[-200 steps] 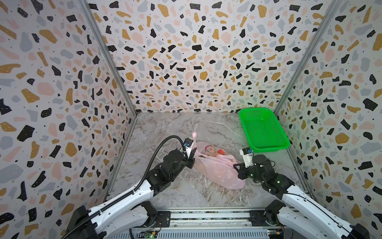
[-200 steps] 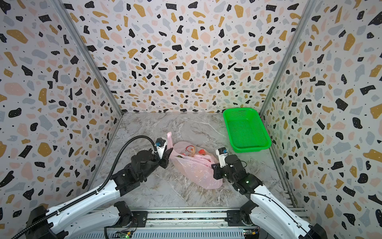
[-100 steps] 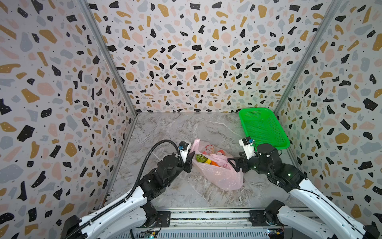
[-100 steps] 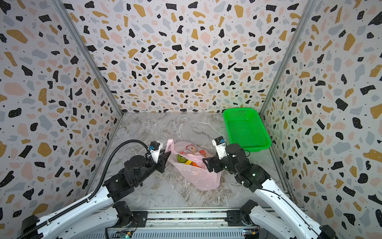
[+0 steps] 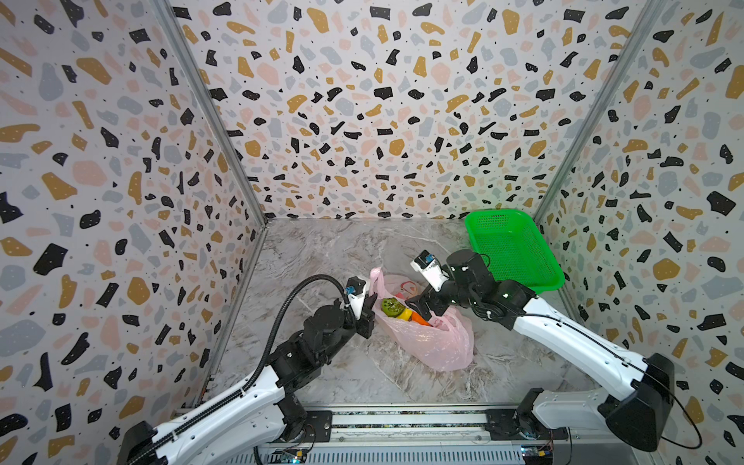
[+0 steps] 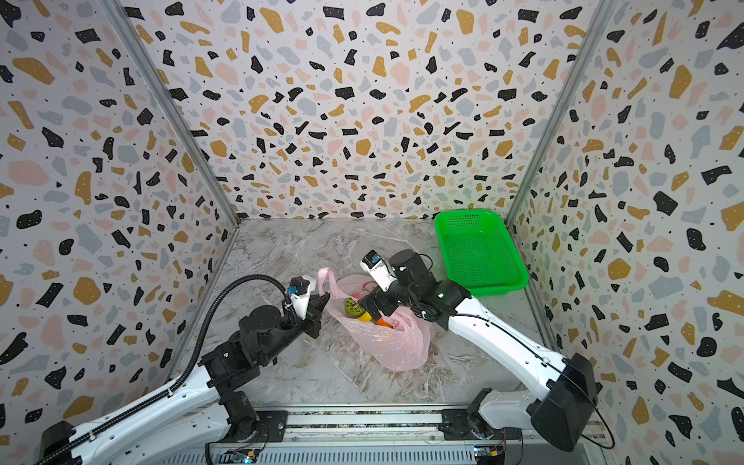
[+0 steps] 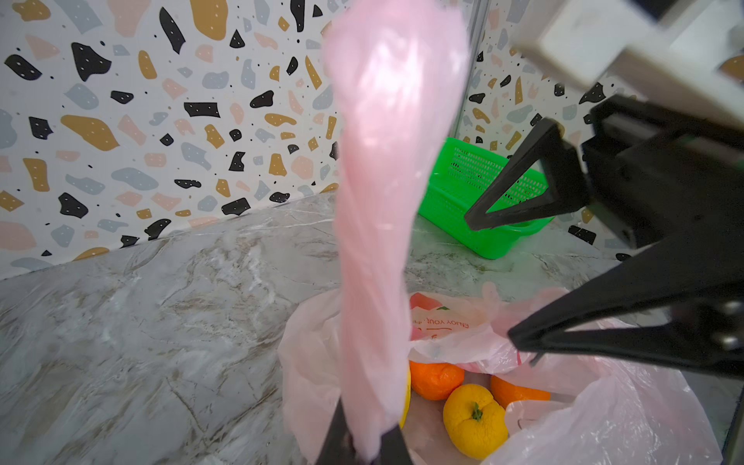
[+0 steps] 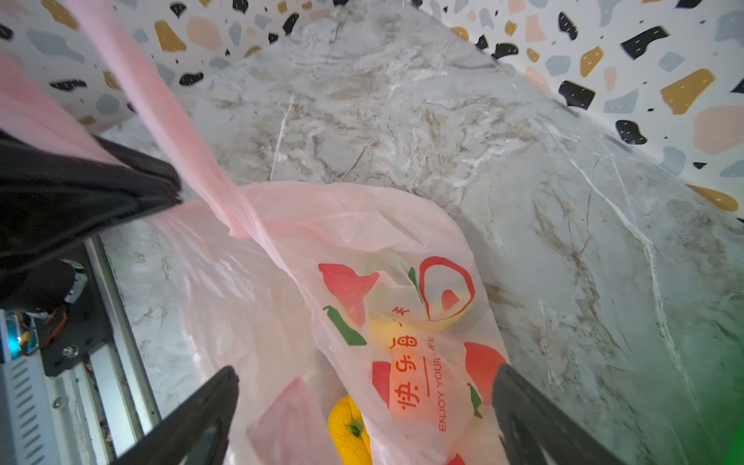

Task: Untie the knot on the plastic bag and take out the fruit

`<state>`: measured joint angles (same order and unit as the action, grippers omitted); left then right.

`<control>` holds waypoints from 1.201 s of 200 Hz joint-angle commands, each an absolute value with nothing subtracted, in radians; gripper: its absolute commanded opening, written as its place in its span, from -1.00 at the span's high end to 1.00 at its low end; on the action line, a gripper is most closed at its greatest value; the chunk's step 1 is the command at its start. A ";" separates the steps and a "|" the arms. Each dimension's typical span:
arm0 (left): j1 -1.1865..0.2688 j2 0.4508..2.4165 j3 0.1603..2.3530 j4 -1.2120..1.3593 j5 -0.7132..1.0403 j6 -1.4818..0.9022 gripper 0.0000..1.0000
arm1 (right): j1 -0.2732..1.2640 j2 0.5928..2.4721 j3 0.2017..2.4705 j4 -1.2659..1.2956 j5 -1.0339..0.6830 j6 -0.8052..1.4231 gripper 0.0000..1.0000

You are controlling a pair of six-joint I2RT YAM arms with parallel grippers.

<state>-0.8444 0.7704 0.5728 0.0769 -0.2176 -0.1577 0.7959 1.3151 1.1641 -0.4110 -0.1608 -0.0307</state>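
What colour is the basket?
The basket is bright green; it shows best in a top view.

The thin translucent pink plastic bag is crinkled film with a soft sheen. The rigid bright green plastic basket is perforated and slightly glossy. The grey marble-look tabletop is smooth with a dull shine. The round orange fruit and lobed yellow fruit have dimpled, waxy skins.
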 commanded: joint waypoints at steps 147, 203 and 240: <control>-0.853 0.733 0.536 0.114 -0.215 -0.187 1.00 | 0.649 1.537 1.225 -0.132 0.228 -0.016 -0.93; -0.852 0.779 0.584 0.030 -0.302 -0.205 0.39 | 0.661 1.568 1.261 -0.149 0.197 -0.020 -0.94; -0.852 0.744 0.634 -0.027 -0.288 -0.134 -0.52 | 0.693 1.565 1.258 -0.157 0.184 -0.012 -0.95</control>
<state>-0.8482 0.7723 0.5701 -0.0029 -0.2718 -0.1867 0.6746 1.5841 1.2343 -0.1493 0.1982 -0.0288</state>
